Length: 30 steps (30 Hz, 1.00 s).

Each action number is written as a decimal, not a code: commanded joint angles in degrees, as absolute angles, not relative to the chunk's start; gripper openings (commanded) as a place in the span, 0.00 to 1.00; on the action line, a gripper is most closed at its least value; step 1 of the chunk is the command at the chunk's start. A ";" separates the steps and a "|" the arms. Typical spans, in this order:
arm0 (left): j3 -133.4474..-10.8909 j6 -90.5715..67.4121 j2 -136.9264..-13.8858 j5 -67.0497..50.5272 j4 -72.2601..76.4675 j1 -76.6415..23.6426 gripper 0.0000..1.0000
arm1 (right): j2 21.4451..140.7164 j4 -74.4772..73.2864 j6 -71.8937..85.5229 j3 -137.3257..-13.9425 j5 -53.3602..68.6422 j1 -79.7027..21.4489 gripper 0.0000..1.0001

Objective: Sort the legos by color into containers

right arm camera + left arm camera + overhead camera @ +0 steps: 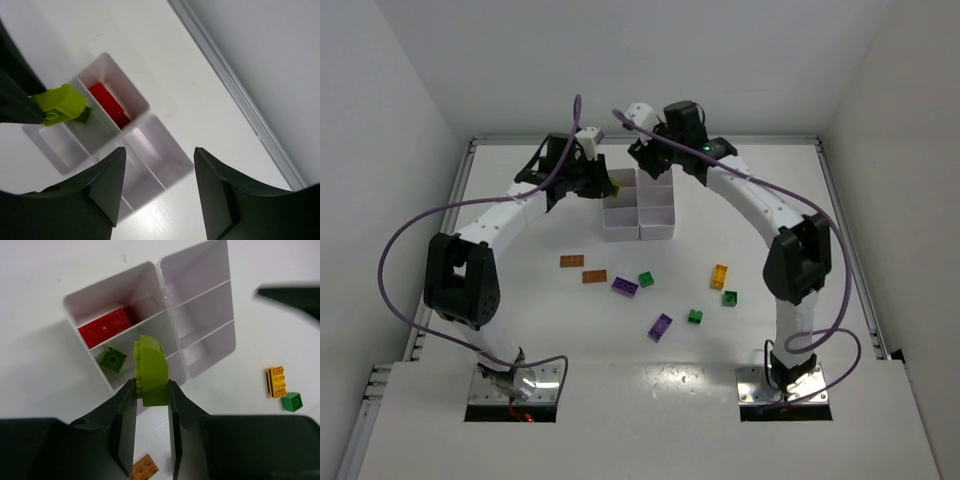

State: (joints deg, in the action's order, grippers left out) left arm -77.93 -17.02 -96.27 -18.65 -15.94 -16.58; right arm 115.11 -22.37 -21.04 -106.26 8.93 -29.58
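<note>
The white six-compartment container (641, 226) stands at the table's far middle. My left gripper (604, 184) is shut on a lime green brick (151, 371) and holds it over the container's left column (162, 287). One end compartment there holds a red brick (107, 326), and the middle one holds a dark green brick (113, 360). My right gripper (650, 160) is open and empty above the container's far end (145, 107). The right wrist view also shows the red brick (110, 105) and the lime brick (62, 102).
Loose bricks lie on the table nearer the arms: two orange (571, 261) (594, 276), two purple (625, 286) (660, 326), three green (646, 279) (695, 316) (730, 298) and one yellow (719, 275). The container's right column looks empty.
</note>
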 commanded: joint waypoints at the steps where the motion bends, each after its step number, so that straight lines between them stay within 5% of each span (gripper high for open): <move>1: -80.33 -17.31 -98.08 -18.02 -13.27 -18.19 0.06 | 108.65 -23.02 -14.16 -102.49 6.77 -25.14 0.57; 9: -82.53 -18.98 -104.41 -14.95 -12.13 -19.34 0.13 | 103.46 -24.08 -11.07 -94.31 7.47 -20.22 0.57; 18: -85.87 -17.93 -108.54 -13.19 -12.13 -21.09 0.61 | 102.22 -27.42 -11.60 -93.25 13.60 -17.93 0.57; 23: -83.68 -17.93 -104.43 -16.52 -9.68 -21.62 0.70 | 98.97 -27.95 -15.71 -89.14 25.54 -16.00 0.57; 30: -75.78 -15.66 -87.65 -9.86 -10.52 -16.55 0.71 | 98.78 -33.66 -29.59 -86.57 37.09 -22.22 0.53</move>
